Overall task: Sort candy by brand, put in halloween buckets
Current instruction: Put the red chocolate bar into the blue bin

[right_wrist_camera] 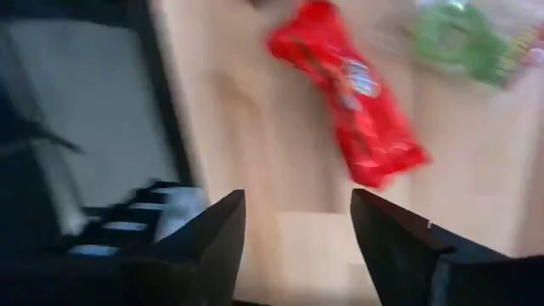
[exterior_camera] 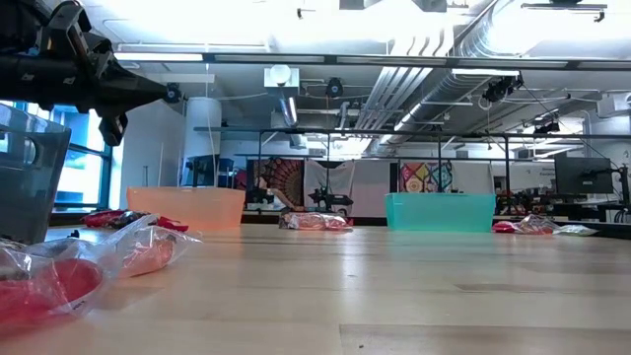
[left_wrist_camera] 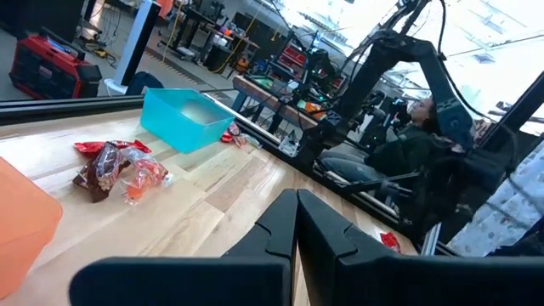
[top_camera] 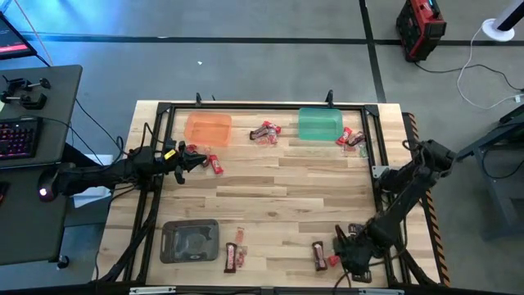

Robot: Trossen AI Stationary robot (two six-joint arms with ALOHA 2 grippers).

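The right end effector sits low at the near right corner of the bench. Its fingers are spread and pinch nothing; a red candy wrapper lies on the wood just ahead of them, with a green wrapper beyond it.

The left end effector hovers at the far left, just beside the orange bucket, fingers pressed together and empty. Red candy lies next to it.

The green bucket stands at the far edge, right of centre. The dark grey bucket stands at the near left.

Loose candy lies in groups: between the orange and green buckets, right of the green bucket, right of the grey bucket, and near the right end effector.
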